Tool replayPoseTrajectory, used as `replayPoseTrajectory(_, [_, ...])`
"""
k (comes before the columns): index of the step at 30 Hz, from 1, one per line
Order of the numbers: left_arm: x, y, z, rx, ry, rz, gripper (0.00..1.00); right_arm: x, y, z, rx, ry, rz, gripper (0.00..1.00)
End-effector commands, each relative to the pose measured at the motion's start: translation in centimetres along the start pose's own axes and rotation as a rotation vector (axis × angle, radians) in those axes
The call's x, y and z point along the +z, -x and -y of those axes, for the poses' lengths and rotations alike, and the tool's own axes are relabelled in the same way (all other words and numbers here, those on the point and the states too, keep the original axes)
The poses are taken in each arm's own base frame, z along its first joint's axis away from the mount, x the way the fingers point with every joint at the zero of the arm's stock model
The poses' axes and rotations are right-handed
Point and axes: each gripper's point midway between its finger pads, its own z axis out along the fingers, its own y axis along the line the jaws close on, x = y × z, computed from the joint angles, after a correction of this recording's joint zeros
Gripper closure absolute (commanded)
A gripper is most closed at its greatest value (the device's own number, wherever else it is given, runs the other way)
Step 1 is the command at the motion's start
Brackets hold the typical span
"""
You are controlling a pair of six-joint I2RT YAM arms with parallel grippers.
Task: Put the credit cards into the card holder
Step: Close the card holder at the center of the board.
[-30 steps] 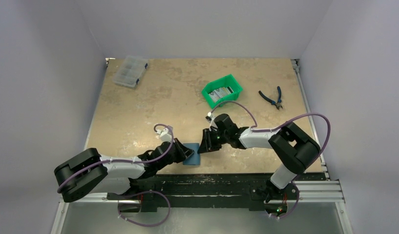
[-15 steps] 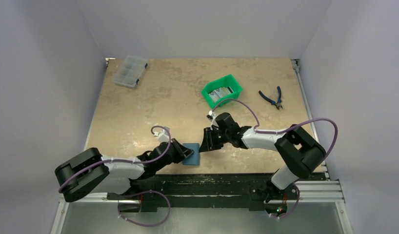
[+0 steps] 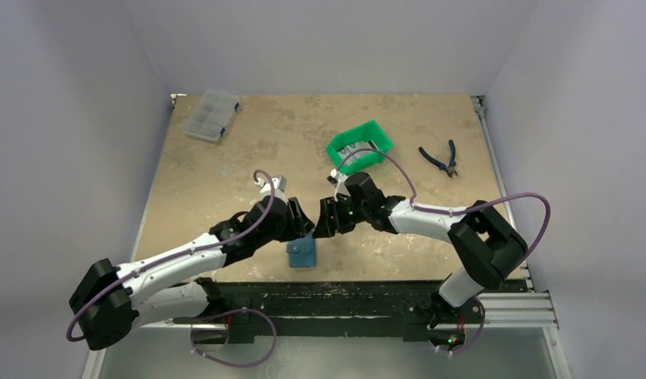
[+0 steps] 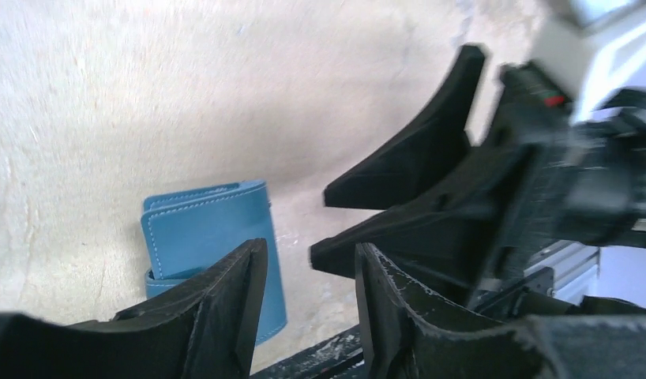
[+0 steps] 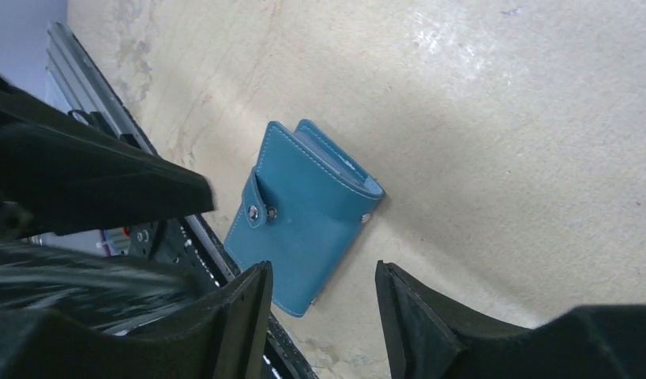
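Card holder [image 3: 302,253]: lies flat on the table [image 3: 225,158], lower centre of the top view, just short of the black rail along the table's near edge. It is folded shut. The material is teal-blue and leather-like with pale stitching along the edges; a strap wraps round one side and ends at a silver snap stud. In the right wrist view the card holder [image 5: 304,213] sits mid-frame, its stacked layers showing at its upper right edge.

Left gripper [image 3: 304,223]: raised just above and beyond the holder, not touching it. Its black wedge-shaped fingers stand moderately apart with nothing between them.

Right gripper [image 3: 324,219]: tip to tip with the left one and also clear of the holder. Its jaws are parted and hold nothing.

Credit cards [image 3: 350,150]: small grey flat shapes inside the green plastic bin [image 3: 375,142], upper centre; detail is too fine to read.

Surroundings: beige mottled tabletop. A clear compartment box [image 3: 212,116] sits at upper left and blue-handled pliers [image 3: 441,158] at upper right.
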Motion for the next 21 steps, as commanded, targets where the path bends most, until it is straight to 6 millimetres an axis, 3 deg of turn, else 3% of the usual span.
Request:
replayPoseTrajectory(1, [-3.3,3.4,1.4,0.108,0.007,0.033,0.5,-0.5,1.9,-3.4,-0.081,0.117,0.034,0.36])
replayPoseTrajectory(5, [-5.2,5.4,1.3,0.19,0.049,0.073,0.49,0.4,1.5,-5.0,-0.054,0.189,0.017,0.22])
replayPoseTrajectory(9, [-5.3,4.0,0.0,0.182,0.094,0.004,0.48,1.1,0.9,-5.2,-0.015,0.179,0.006,0.21])
replayPoseTrajectory(13, [-4.8,3.1,-1.9,0.145,0.149,-0.008,0.44,1.6,0.7,-6.4,0.091,0.192,-0.007,0.37])
replayPoseTrajectory(16, [-4.1,2.5,-2.6,0.139,0.163,-0.032,0.44,2.0,0.5,-7.3,0.162,0.216,-0.008,0.43])
replayPoseTrajectory(21, [-2.1,2.3,-2.6,0.121,0.127,-0.065,0.59,3.0,0.1,-7.2,0.208,0.223,-0.023,0.57])
